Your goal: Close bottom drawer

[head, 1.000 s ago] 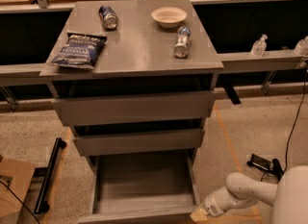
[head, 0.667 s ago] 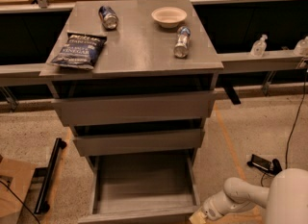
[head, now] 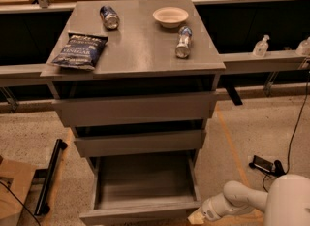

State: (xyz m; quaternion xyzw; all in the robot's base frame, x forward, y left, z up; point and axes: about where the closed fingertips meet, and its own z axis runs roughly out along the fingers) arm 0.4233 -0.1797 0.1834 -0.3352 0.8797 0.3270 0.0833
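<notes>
The grey wood-grain cabinet (head: pixel 145 55) stood on a speckled floor (head: pixel 261 123), backed against a long low ledge (head: pixel 264 61) that ran off to either side of it. On the cabinet's top lay a dark chip bag (head: pixel 80 50) at the front left corner, a can (head: pixel 109 16) on its side at the back left, a pale bowl (head: pixel 170 16) at the back right, and a bottle (head: pixel 183 41) lying just in front of the bowl.

Below the top, the top drawer (head: pixel 135 109) and middle drawer (head: pixel 139 142) each stood slightly out. The bottom drawer (head: pixel 145 184) was pulled far out from the foot of the cabinet, its shallow tray open to view and bare.

The gripper (head: pixel 195 218) sat low at the cabinet's front right, just beside the right end of the bottom drawer's front panel; whether it was clenched or released could not be told. The white arm (head: pixel 242 197) reached in from the right.

A pump bottle (head: pixel 261 46) stood on the ledge to the cabinet's right. An orange line (head: pixel 228 140) ran along the floor on that side, near a small black device (head: pixel 265 164) with a cable. Left of the cabinet lay a black bar (head: pixel 51 174) and a piece of cardboard (head: pixel 14 191).
</notes>
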